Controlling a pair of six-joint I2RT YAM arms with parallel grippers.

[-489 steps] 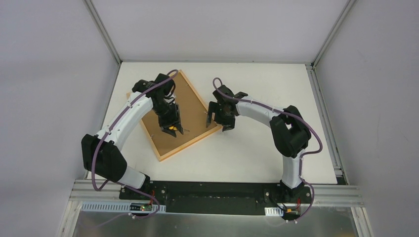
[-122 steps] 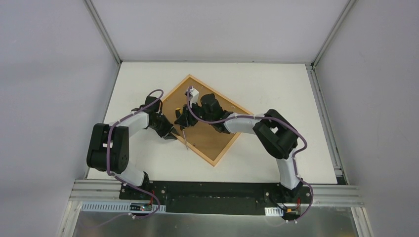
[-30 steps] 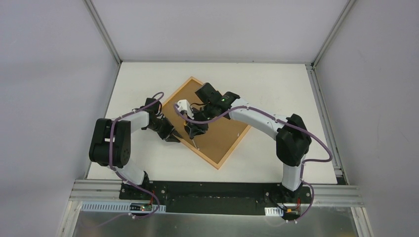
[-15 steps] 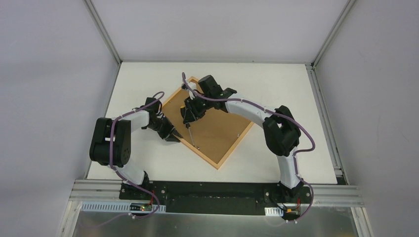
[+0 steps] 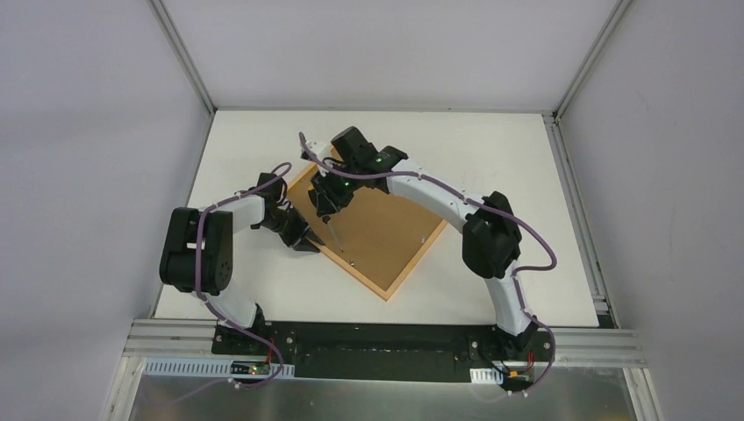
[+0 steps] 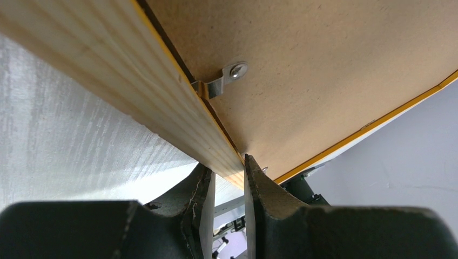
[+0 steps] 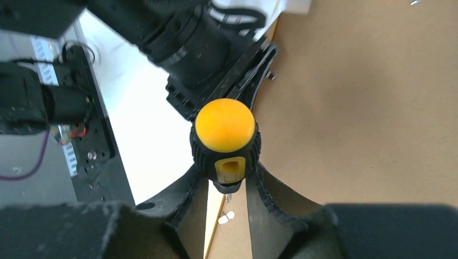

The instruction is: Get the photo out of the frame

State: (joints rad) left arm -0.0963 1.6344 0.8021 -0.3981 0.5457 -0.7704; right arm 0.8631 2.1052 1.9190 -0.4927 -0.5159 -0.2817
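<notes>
the frame lies face down; our left gripper clenches its wooden edge, our right gripper grasps a screwdriver. the photo, unseen, presumably sits under the backing board: likely thin, creasable; we'd lift it by an edge.

The left arm and the right arm have white link shells between black joint housings. A purple cable runs along each arm from the black base plate. A green indicator light shows on the right arm's housing farthest from the base plate. The left gripper fingers and the right gripper fingers are matte black and tapered.
</notes>
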